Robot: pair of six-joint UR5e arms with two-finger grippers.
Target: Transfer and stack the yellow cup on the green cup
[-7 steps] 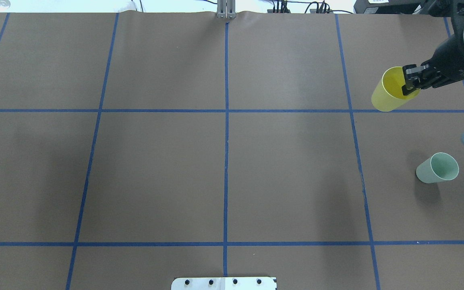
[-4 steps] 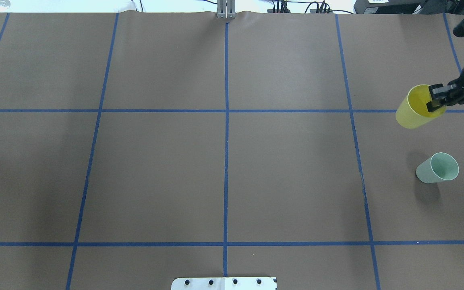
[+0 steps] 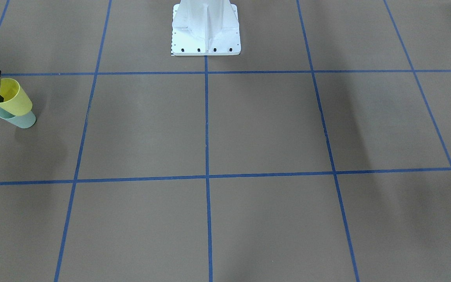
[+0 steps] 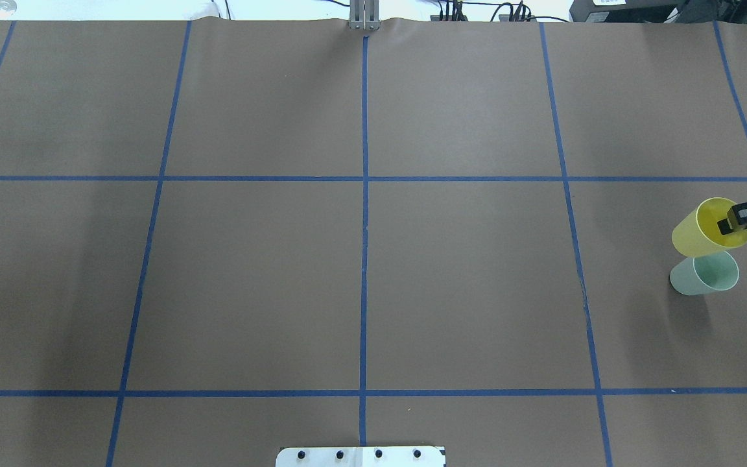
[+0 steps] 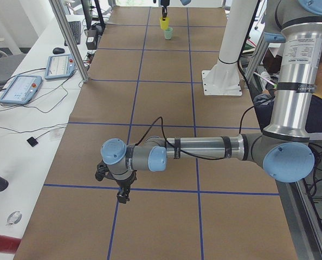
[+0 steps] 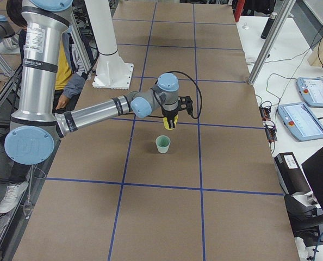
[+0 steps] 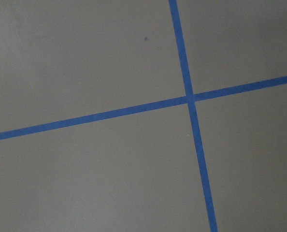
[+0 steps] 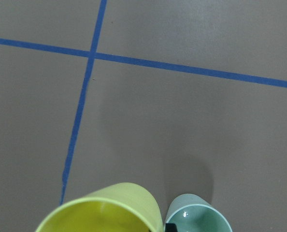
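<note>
The yellow cup (image 4: 698, 233) hangs above the table, gripped at its rim, just beyond the green cup (image 4: 704, 272) and partly overlapping it in the overhead view. My right gripper (image 4: 734, 222) is shut on the yellow cup's rim, one finger inside the cup. The green cup stands upright on the brown mat. The front view shows the yellow cup (image 3: 12, 100) over the green cup (image 3: 20, 119) at the far left. In the right wrist view, the yellow cup (image 8: 105, 212) and green cup (image 8: 196, 220) rims sit side by side. My left gripper (image 5: 122, 196) hovers low over the mat far away; it is empty, but I cannot tell whether it is open or closed.
The brown mat carries a blue tape grid (image 4: 364, 178). The robot's white pedestal (image 3: 206, 27) stands at the middle of the near side. Both cups are close to the table's right end. Tablets (image 5: 58, 65) lie on a side bench, and a person (image 6: 66, 70) stands behind the pedestal.
My right gripper has carried the yellow cup toward the robot and slightly right, from the far cell to just beside and above the green cup. The green cup has not moved.
</note>
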